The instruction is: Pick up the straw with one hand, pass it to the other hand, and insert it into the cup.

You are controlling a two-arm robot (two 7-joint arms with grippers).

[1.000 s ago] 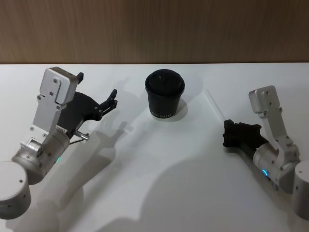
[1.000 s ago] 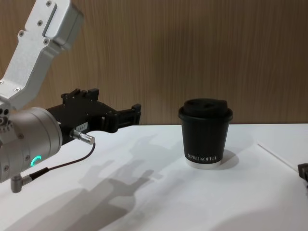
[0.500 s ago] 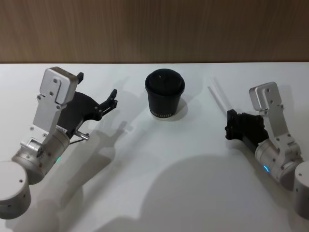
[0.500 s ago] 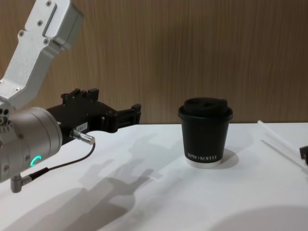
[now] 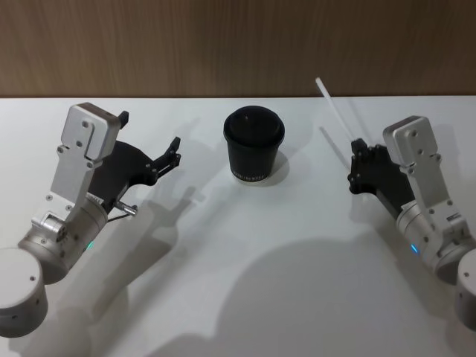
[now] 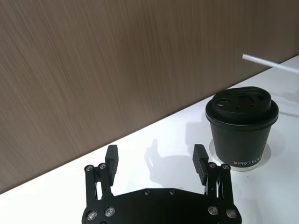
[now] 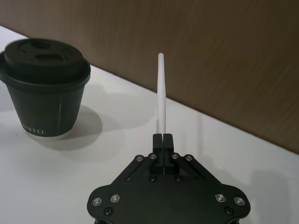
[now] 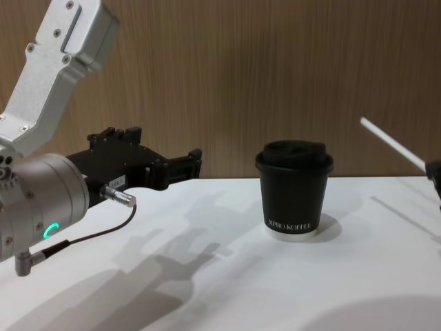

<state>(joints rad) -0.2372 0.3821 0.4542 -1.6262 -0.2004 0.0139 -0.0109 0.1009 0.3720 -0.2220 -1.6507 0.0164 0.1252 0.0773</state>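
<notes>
Lidded cup between left pincer and straw

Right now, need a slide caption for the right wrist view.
Right claw shut on one end of the straw; lidded cup stands on the table nearby.

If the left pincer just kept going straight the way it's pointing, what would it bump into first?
Likely the wooden wall. The open left pincer aims over bare table toward it; the cup stands off to the side of that line, though how narrowly it would pass is hard to judge.
</notes>
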